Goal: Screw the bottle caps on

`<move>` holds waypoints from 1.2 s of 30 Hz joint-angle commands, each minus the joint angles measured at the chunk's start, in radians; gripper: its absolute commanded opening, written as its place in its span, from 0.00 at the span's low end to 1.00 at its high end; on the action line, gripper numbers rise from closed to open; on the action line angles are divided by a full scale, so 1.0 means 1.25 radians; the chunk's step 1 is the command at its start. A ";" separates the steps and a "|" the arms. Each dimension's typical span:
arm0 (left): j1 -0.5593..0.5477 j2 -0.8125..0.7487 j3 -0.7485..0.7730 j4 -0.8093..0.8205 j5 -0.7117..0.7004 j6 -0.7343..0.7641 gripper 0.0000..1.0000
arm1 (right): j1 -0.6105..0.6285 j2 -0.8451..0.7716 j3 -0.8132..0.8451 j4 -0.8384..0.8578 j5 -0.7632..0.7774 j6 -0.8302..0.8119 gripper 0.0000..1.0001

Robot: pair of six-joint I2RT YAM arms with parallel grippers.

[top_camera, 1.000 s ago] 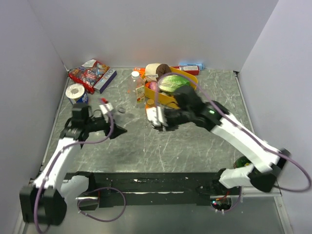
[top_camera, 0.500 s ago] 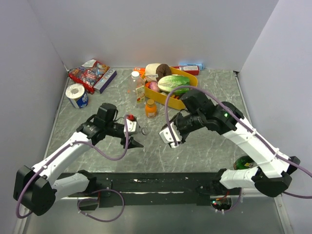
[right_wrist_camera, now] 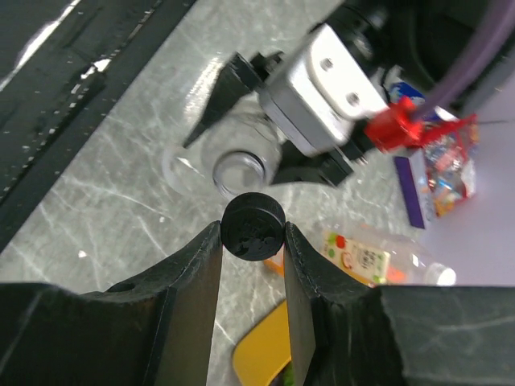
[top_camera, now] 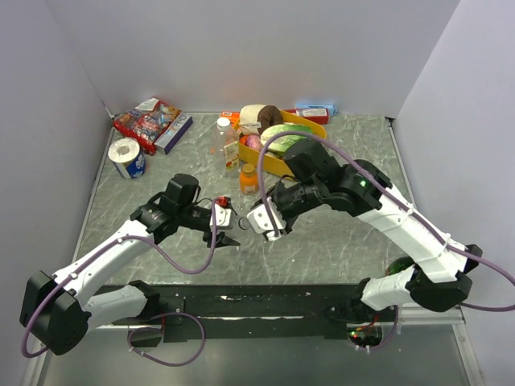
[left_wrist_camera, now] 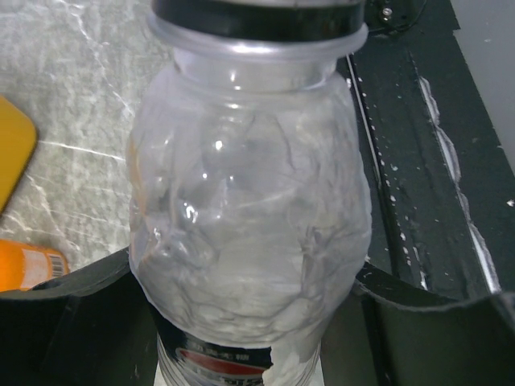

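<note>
My left gripper [top_camera: 228, 230] is shut on the clear greyish bottle [top_camera: 228, 218], holding it tilted with its mouth toward the right arm. In the left wrist view the bottle [left_wrist_camera: 249, 225] fills the frame between my fingers [left_wrist_camera: 72, 314], and a black band lies across its neck. My right gripper [top_camera: 261, 223] is shut on the black cap [right_wrist_camera: 253, 227], held right beside the bottle's open mouth [right_wrist_camera: 239, 170]; I cannot tell whether they touch. The orange-drink bottle [top_camera: 249, 178] stands behind. The green-labelled bottle [top_camera: 224, 143] wears a white cap [top_camera: 223, 123].
A yellow tray [top_camera: 278, 166] with a cabbage and other food sits at the back centre. A snack bag [top_camera: 145, 121] and a tape roll [top_camera: 125, 153] lie at the back left. A green glass bottle [top_camera: 398, 269] stands near the right arm's base. A black rail [top_camera: 265, 301] runs along the near edge.
My left arm has swung right, bringing the greyish bottle toward the centre. My right gripper has risen a little with the black cap until it is at the bottle's mouth.
</note>
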 commanded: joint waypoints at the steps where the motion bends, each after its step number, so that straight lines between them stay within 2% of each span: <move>1: -0.006 0.000 0.003 0.077 0.011 -0.009 0.01 | 0.026 0.030 0.055 -0.035 0.005 0.005 0.34; 6: -0.008 -0.011 -0.019 0.119 0.016 -0.042 0.01 | 0.046 0.051 0.056 -0.023 0.041 0.018 0.34; 12: -0.011 -0.017 -0.019 0.116 0.008 -0.026 0.01 | 0.059 0.076 0.062 -0.027 0.066 0.001 0.34; 20: -0.011 -0.019 -0.019 0.121 0.002 -0.022 0.01 | 0.064 0.105 0.080 -0.082 0.089 -0.040 0.34; 29: -0.011 -0.023 -0.031 0.169 -0.006 -0.032 0.01 | 0.059 0.090 0.050 -0.070 0.109 0.009 0.34; 36: -0.011 -0.029 -0.054 0.292 -0.020 -0.135 0.01 | 0.034 0.122 0.068 -0.064 0.085 0.094 0.34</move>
